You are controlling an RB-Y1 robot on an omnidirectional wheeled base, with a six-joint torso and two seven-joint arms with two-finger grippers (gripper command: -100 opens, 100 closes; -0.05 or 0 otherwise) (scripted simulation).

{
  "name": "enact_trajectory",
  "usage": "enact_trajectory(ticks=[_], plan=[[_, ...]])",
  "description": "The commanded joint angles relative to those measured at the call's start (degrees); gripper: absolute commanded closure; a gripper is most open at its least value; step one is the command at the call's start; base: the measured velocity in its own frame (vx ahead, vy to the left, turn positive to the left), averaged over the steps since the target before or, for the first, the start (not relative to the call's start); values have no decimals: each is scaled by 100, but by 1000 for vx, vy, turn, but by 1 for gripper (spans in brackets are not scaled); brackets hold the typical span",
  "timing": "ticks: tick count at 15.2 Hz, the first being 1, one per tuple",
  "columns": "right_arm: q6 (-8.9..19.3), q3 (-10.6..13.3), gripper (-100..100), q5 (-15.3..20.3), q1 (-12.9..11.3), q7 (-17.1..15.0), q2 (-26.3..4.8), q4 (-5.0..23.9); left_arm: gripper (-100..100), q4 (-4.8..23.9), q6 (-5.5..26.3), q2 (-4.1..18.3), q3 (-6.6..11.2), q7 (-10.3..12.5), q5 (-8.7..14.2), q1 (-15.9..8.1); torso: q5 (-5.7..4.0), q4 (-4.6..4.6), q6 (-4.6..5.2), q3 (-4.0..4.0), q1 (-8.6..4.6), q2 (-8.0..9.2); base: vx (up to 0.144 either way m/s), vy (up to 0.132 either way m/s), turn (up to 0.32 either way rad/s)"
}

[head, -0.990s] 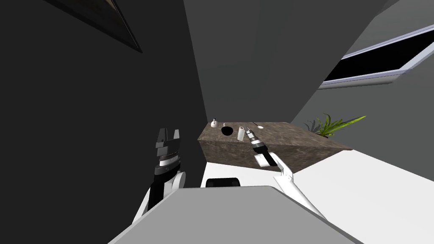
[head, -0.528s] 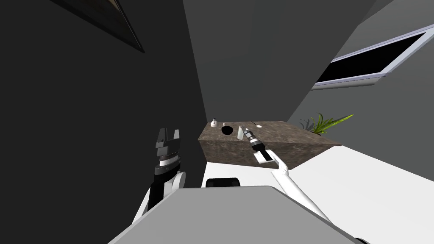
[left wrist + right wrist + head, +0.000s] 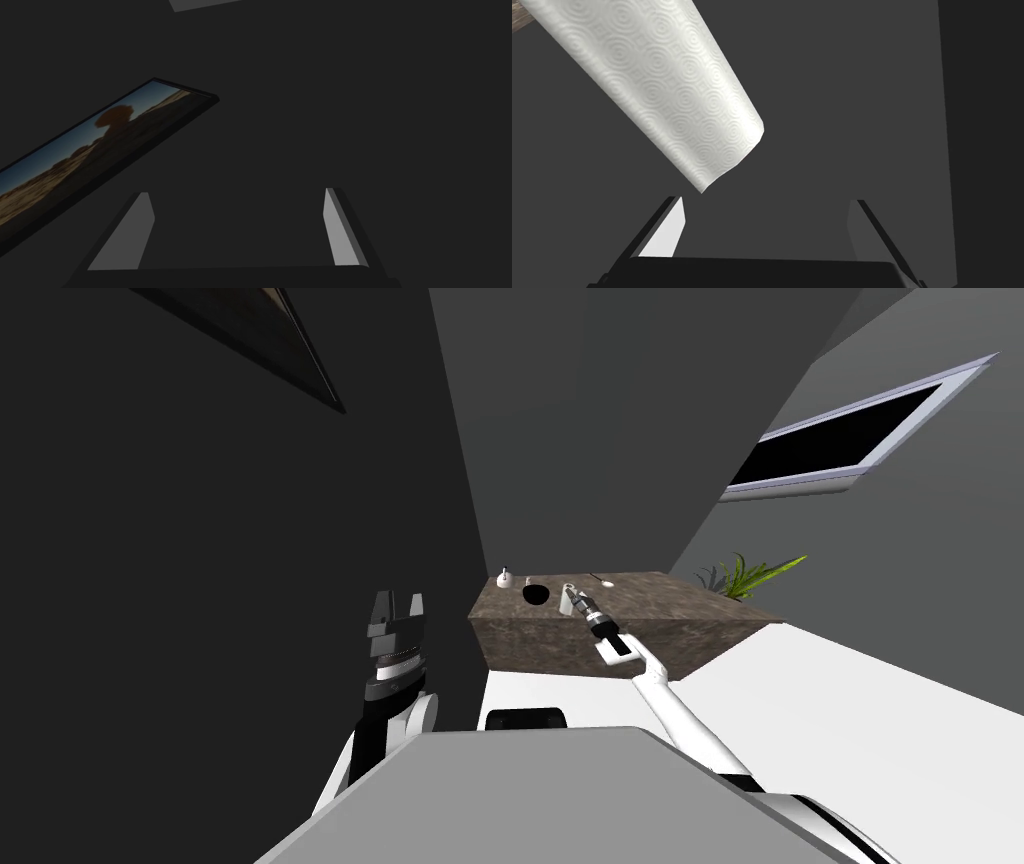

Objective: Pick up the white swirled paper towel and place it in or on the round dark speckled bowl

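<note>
Swirl-embossed paper towel (image 3: pixel 662 85), seemingly untouched, before right gripper (image 3: pixel 767 200).

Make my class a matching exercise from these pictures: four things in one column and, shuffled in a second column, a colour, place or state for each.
Things
1. paper towel
2. bowl
3. plant
4. left gripper

Descriptions
A. green, past the far right end of the counter
B. open, held off to the counter's left side
C. white with embossed circles, just ahead of the open fingers of the right gripper
D. dark and round, on the counter, left of the paper towel

Pairs: 1-C; 2-D; 3-A; 4-B
</note>
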Motion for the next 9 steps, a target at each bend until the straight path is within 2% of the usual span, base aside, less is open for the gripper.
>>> enact_trajectory(ticks=[1, 2, 3, 4, 5, 6, 8, 9], plan=[[147, 9, -100, 128, -214, 225, -46, 286, 0, 0, 0, 0, 0, 0, 0, 0, 0, 0, 0, 0, 0, 0, -16, 50, -72], [147, 9, -100, 128, -214, 225, -46, 343, 0, 0, 0, 0, 0, 0, 0, 0, 0, 0, 0, 0, 2, 0, -18, 51, -54], [251, 18, -100, 221, -374, 382, -74, 498, 0, 0, 0, 0, 0, 0, 0, 0, 0, 0, 0, 0, 2, 1, -17, 54, -55], [251, 18, -100, 221, -374, 382, -74, 578, 0, 0, 0, 0, 0, 0, 0, 0, 1, 0, -1, 0, 4, 0, -14, 53, -42], [352, 27, -100, 312, -530, 536, -99, 735, 0, 0, 0, 0, 0, 0, 0, 0, 1, 0, -1, 0, 4, 0, -14, 55, -68], [352, 27, -100, 312, -530, 536, -99, 807, 0, 0, 0, 0, 0, 0, 0, 0, 1, 0, 0, 0, 5, 0, -15, 54, -51], [544, 45, -100, 484, -828, 830, -141, 1163, 0, 0, 0, 0, 0, 0, 0, 0, 1, 0, 0, -1, 5, -1, -12, 65, -59], [544, 45, -100, 484, -828, 830, -141, 1242, 0, 0, 0, 0, 0, 0, 0, 0, 2, 0, -1, -1, 10, -2, -11, 78, -57]])
